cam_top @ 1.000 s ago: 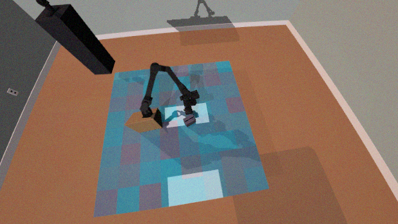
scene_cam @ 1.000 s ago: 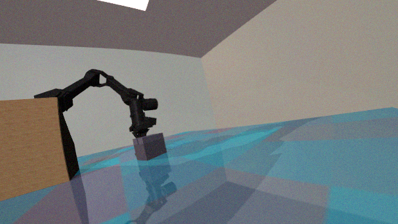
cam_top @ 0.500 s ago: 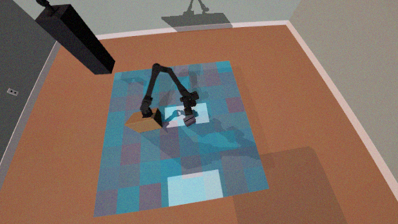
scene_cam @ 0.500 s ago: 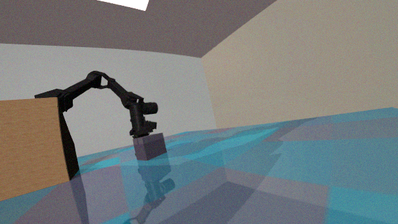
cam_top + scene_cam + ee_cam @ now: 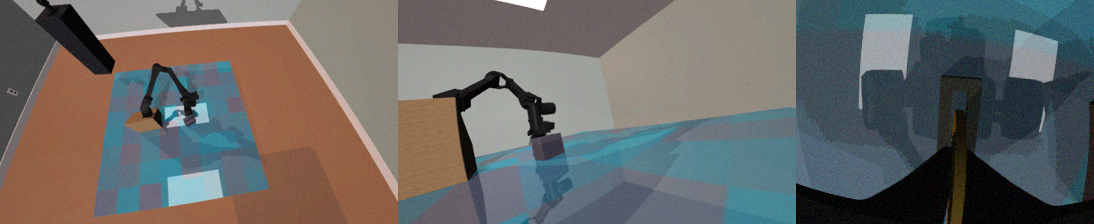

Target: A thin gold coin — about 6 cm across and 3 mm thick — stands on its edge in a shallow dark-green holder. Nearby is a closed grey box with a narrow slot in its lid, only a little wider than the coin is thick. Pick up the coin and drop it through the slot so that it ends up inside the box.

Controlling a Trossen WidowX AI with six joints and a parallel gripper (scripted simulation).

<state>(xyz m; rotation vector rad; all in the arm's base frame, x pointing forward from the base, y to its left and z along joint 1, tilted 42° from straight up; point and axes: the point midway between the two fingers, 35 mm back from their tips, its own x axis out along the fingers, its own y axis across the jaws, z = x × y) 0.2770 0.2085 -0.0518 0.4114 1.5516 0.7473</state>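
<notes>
- The coin (image 5: 959, 172) is between the fingers in the wrist view, seen edge-on as a narrow gold strip; its far end overlaps the holder's opening. Whether it touches the holder cannot be told.
- The gripper (image 5: 189, 112) (image 5: 538, 134) (image 5: 953, 155) is clenched on the coin, its dark fingers closed in from both sides. It points down, and in the exterior view its tips are hidden behind the box.
- The holder (image 5: 945, 117) is a small upright-looking rectangle in the wrist view, with a narrow opening along its middle. It lies on the tabletop, just beyond the fingertips.
- The box (image 5: 189, 121) (image 5: 547, 148) is near the gripper, lid on, with the slot showing as a dark line across its top in the top view. The coin is outside it.
- The arm (image 5: 156, 68) (image 5: 493, 77) arches up from its mount and bends down to the gripper.
- A wooden block (image 5: 143, 126) (image 5: 427, 145) is under the arm's base, well apart from the box.
- The tabletop (image 5: 129, 193) (image 5: 755, 161) (image 5: 826, 175) is patched in blue, teal and mauve, and mirrors the arm and box in the exterior view.
- An orange-brown floor (image 5: 64, 161) surrounds the tabletop in the top view.
</notes>
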